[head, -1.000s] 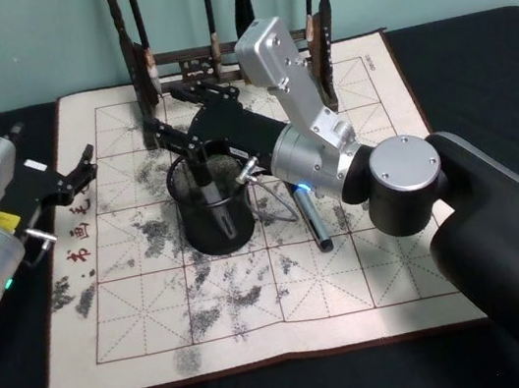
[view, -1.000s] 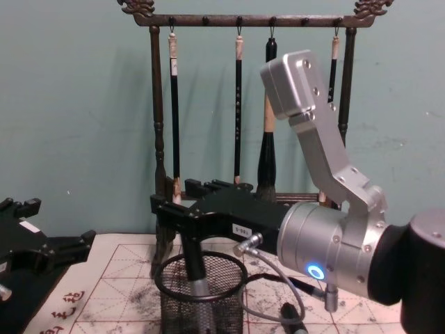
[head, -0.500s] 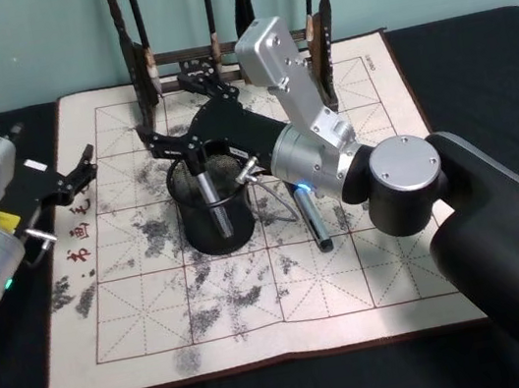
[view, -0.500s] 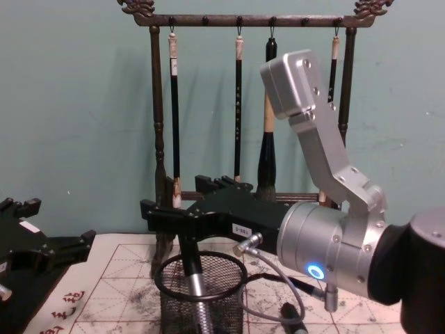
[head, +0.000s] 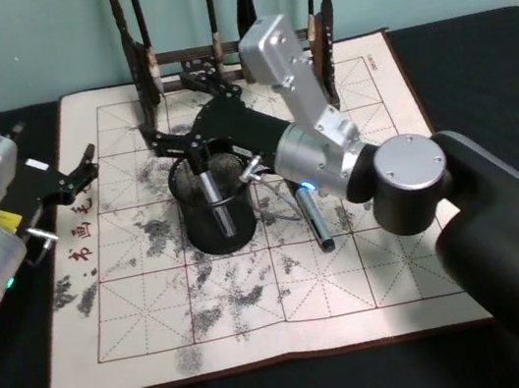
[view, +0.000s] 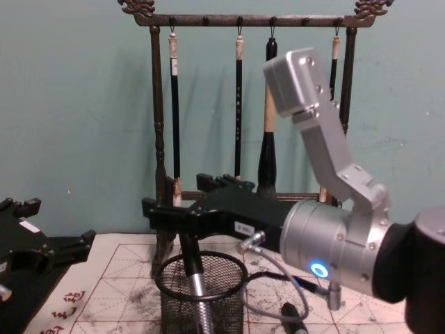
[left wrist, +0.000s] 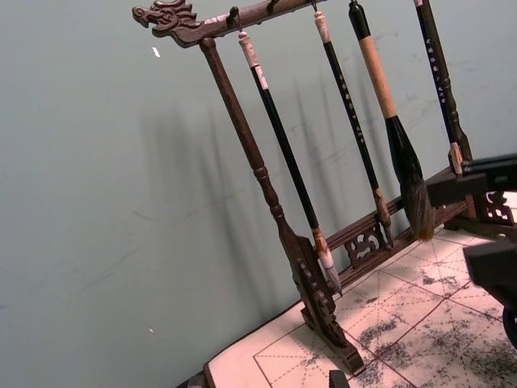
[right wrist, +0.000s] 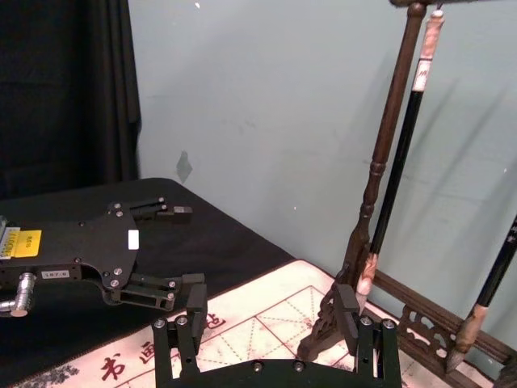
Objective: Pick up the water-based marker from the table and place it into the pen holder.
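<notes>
Two fingers of the right gripper stand spread wide apart with nothing clasped between them, directly over the pen holder; from the chest view the nearer finger runs as a black bar across the cup's mouth and the farther finger sits behind it, toward the rack; the right wrist view shows the same fingers upright at either side of an open gap. The water-based marker stands inside the pen holder, tilted, its black upper end poking above the thick rim just under the nearer finger and its grey barrel slanting down behind the mesh; whether the cap touches the finger I cannot tell. The pen holder stands upright on the ink-stained mat, left of the mat's middle; a second pen, dark, lies flat on the mat just to the cup's right, beneath the right arm's silver wrist. Behind the cup, at the mat's far edge, rises the dark wooden brush rack with several brushes hanging from its top bar. The left gripper hangs at the mat's left edge, well apart from the cup, its fingers parted and holding nothing, tips near the red characters. The mat lies on the dark table.
</notes>
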